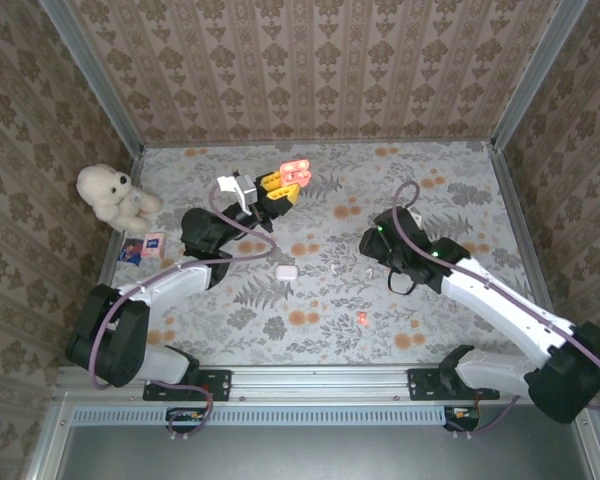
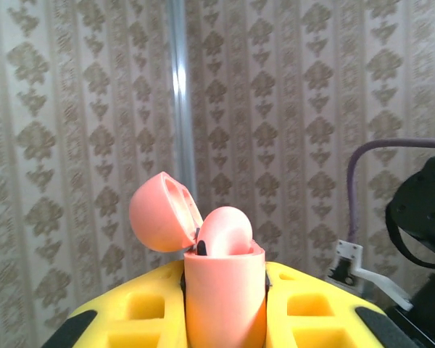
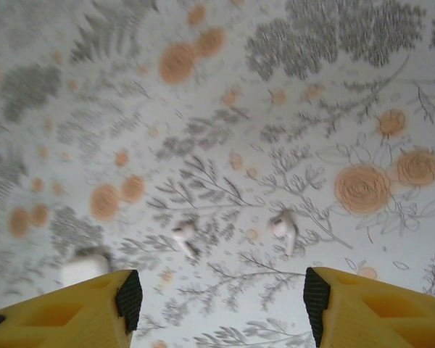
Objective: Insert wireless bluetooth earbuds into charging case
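While parted, right pincer [image 3: 221, 308] near earbuds [image 3: 283, 227]

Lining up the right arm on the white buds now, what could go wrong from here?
The white earbuds are tiny and lie close together ahead of the open right gripper; closing may flick one away. The red bud lies near the right arm and could be swept. The left gripper offers the pink case, maybe the wrong one.
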